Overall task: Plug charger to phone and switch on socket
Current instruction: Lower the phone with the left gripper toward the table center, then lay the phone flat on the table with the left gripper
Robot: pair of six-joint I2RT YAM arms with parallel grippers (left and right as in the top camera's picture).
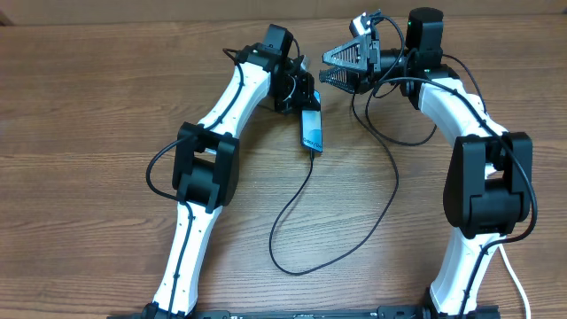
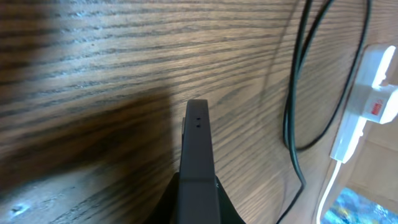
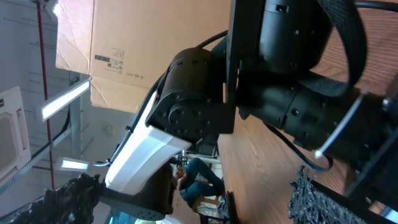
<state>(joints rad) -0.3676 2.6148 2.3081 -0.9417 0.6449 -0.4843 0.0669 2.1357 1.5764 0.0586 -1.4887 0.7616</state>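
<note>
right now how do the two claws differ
The left claw is shut; the right claw is wide open. The left claw is by the phone's far end; the right claw is further right, apart from it. Both are black, and only the left holds anything: the phone.

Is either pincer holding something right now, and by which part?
The phone is held by its far end. The left pincer is shut on the phone; the right pincer stands wide open, empty.

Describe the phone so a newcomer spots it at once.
On the wooden table, look between the two white arms. In the left hand is the phone: the only light blue rectangle, a thin black charger cable trailing from its near end.
</note>
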